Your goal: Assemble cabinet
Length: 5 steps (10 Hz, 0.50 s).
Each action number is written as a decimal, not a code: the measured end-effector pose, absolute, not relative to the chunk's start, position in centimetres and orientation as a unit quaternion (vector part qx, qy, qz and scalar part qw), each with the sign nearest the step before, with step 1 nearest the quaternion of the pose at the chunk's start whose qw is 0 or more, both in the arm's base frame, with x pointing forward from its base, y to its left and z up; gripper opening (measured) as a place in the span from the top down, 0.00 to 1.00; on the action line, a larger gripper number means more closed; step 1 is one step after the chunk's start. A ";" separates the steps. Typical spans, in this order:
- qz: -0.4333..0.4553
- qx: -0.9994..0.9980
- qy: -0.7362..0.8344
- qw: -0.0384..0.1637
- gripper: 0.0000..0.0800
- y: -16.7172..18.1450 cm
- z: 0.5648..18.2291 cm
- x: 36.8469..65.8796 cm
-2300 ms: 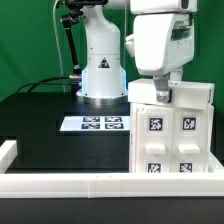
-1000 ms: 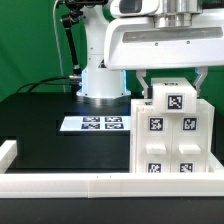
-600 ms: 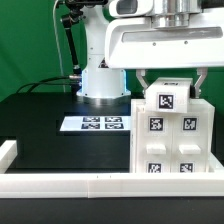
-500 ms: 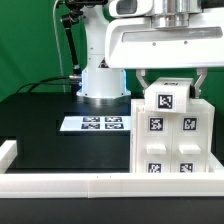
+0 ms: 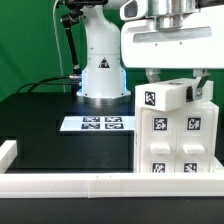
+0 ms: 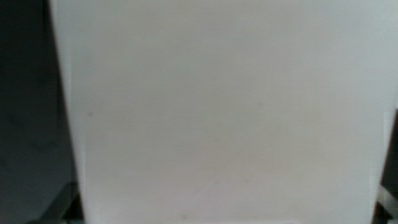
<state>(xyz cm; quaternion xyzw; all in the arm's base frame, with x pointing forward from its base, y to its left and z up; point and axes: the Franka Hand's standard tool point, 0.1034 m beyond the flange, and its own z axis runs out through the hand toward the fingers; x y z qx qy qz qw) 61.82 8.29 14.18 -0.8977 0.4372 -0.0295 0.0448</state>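
Observation:
The cabinet body [image 5: 178, 140] is a white box with several black-and-white tags on its front. It stands at the exterior view's right, against the front rail. A small white cabinet block [image 5: 163, 97] with two tags sits tilted on its top. My gripper [image 5: 178, 88] hangs right above and is shut on this block, with one dark finger [image 5: 150, 77] on each side. In the wrist view the block's white face [image 6: 222, 100] fills nearly the whole frame. Only dark finger edges [image 6: 61, 205] show at the corners.
The marker board [image 5: 95, 123] lies flat on the black table in front of the robot base [image 5: 100, 70]. A long white border rail [image 5: 90, 184] runs along the front, with a short piece at the exterior view's left [image 5: 8, 150].
The hand has shifted toward the exterior view's right and turned. The gripped block has turned with it, and its end tag now faces more to the left and sits tilted.

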 end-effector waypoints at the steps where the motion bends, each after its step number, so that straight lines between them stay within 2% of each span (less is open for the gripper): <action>1: -0.031 -0.888 0.456 0.047 0.32 8.5 14.2 61.9; 5: -0.016 -0.808 0.585 0.059 0.32 8.6 14.1 61.9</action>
